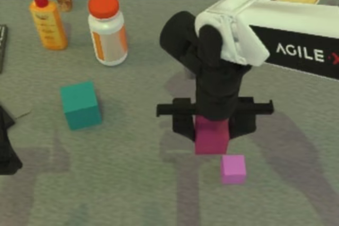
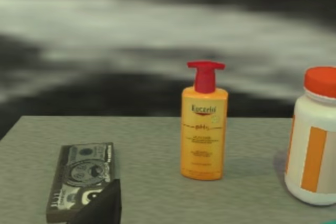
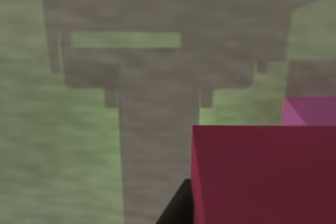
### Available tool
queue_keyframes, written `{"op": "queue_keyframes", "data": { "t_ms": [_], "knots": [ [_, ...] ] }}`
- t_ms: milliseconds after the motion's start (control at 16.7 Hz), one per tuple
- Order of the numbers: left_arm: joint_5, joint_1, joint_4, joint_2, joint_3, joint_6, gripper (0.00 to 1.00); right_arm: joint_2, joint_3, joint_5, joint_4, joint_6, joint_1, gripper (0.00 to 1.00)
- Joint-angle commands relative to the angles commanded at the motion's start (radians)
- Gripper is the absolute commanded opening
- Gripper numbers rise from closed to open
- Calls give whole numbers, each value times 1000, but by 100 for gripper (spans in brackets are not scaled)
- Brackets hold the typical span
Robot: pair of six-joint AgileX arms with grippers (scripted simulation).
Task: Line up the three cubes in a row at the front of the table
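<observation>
On the orange pump bottle point(image 2: 204, 132), "Eucerin"; "AGILE" on the right arm point(image 1: 296, 38).

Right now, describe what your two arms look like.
The right arm has a white shell with a black panel lettered AGILE in white, a black wrist and a black end effector on a crossbar. Of the left arm, only a black part shows at the table's left edge.

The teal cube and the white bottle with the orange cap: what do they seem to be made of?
The teal cube looks like matte plastic or painted wood: flat colour, no shine, sharp edges. The white bottle looks like smooth, opaque plastic, with its orange cap likewise; the rendering leaves both open.
</observation>
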Motion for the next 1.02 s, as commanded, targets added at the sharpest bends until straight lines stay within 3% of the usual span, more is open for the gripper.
{"op": "queue_keyframes", "data": {
  "t_ms": [180, 540, 1020],
  "knots": [
    [0, 0, 0, 0, 0, 0, 100, -22, -10, 3, 1, 66, 66, 0],
    [0, 0, 0, 0, 0, 0, 100, -13, -21, 1, 20, 69, 64, 0],
    [0, 0, 0, 0, 0, 0, 100, 65, -167, 3, 246, 71, 71, 0]
  ]
}}
